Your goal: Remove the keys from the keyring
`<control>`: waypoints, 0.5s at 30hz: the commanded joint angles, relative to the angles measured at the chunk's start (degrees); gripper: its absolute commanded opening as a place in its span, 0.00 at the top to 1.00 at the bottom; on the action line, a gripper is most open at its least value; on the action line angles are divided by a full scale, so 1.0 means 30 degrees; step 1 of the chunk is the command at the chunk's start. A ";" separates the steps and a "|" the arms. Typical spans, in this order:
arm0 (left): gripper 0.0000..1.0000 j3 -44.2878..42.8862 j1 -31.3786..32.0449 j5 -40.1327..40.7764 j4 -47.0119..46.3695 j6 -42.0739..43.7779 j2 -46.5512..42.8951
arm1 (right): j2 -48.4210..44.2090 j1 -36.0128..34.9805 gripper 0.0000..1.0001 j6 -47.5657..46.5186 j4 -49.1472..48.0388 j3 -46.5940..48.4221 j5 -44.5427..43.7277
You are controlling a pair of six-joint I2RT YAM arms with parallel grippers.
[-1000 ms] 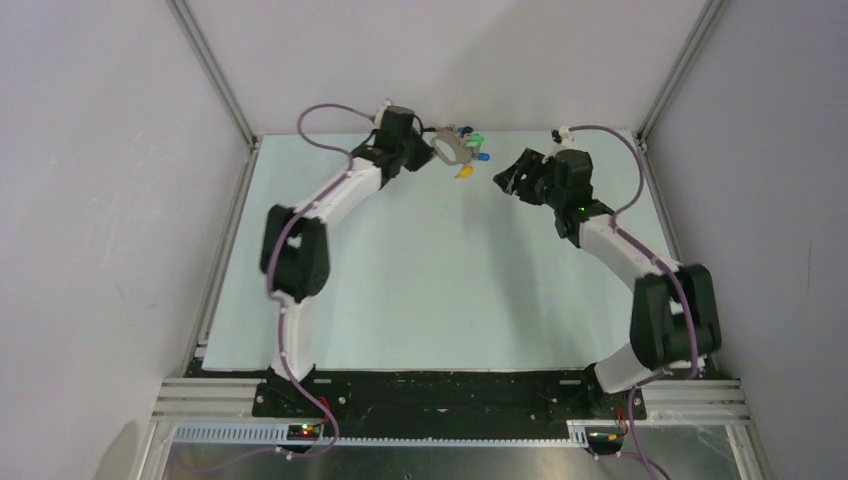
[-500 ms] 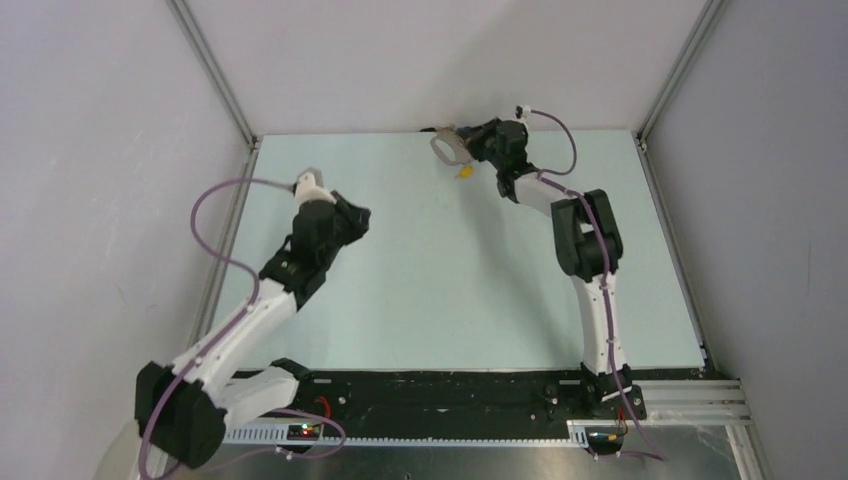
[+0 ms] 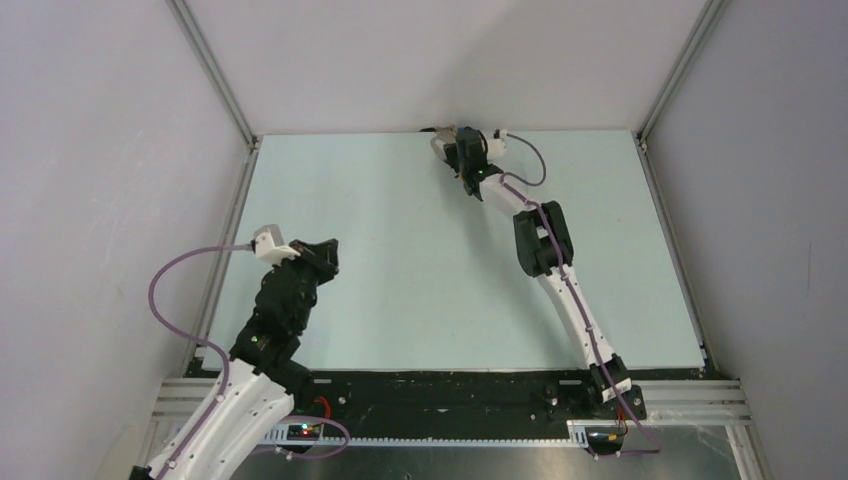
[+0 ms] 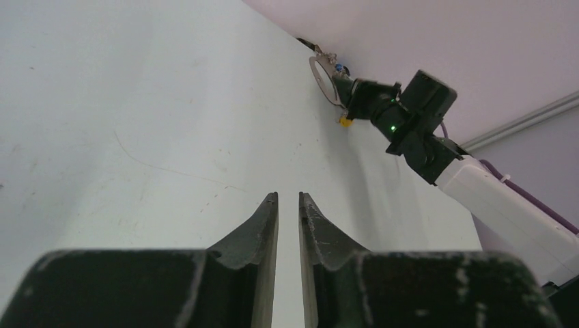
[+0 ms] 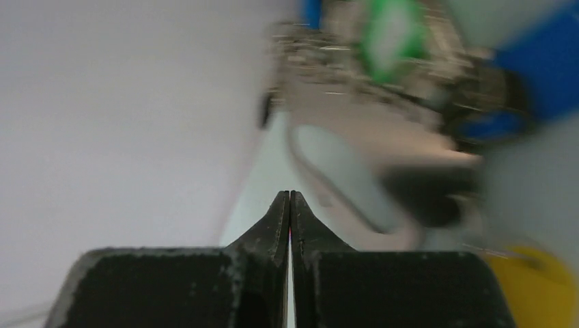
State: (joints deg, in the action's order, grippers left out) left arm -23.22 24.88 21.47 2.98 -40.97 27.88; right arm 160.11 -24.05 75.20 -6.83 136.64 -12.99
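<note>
Right gripper [image 5: 289,198]: fingertips pressed together with nothing between them, at the far edge of the desk [image 3: 420,280]. Just beyond its tips is the keyring [image 5: 382,137], blurred, with the keys [image 5: 389,31] bunched against it, showing green, blue and yellow heads. Left gripper [image 4: 288,198]: narrow gap, empty, above the near left of the desk, well apart from the keyring.

robot lab test cell, plain white panel walls [image 3: 100,150], silver aluminium extrusion frame posts [image 3: 213,70], pale green flat tabletop [image 3: 400,280], black mounting plate [image 3: 450,390]; purple cabling [image 3: 160,272]
</note>
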 commanded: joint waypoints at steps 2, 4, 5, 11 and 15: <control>0.79 0.0069 -0.0095 0.1286 0.0128 0.0831 -0.0907 | -0.0005 -0.0536 1.00 0.3671 0.7587 0.1852 -0.5089; 0.79 0.0025 -0.0092 0.1368 0.0219 0.0899 -0.1049 | -0.0251 -0.0652 1.00 0.4531 0.9316 0.1933 -0.5712; 0.79 0.0019 -0.0077 0.1382 0.0232 0.0920 -0.1084 | -0.0415 -0.0653 1.00 0.5185 1.0086 0.1777 -0.5876; 0.79 0.0236 -0.0077 0.1564 0.0215 0.0971 -0.1122 | -0.1173 -0.0406 1.00 0.6280 1.1253 0.0582 -0.5830; 0.80 0.0382 -0.0077 0.1561 0.0226 0.1001 -0.1262 | -0.1716 -0.0281 1.00 0.6676 1.2342 0.0023 -0.5202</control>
State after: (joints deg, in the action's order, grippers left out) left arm -22.81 24.88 24.08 4.10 -39.40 24.91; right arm 158.41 -25.74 92.49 20.64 139.06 -26.68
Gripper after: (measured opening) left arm 0.206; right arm 0.009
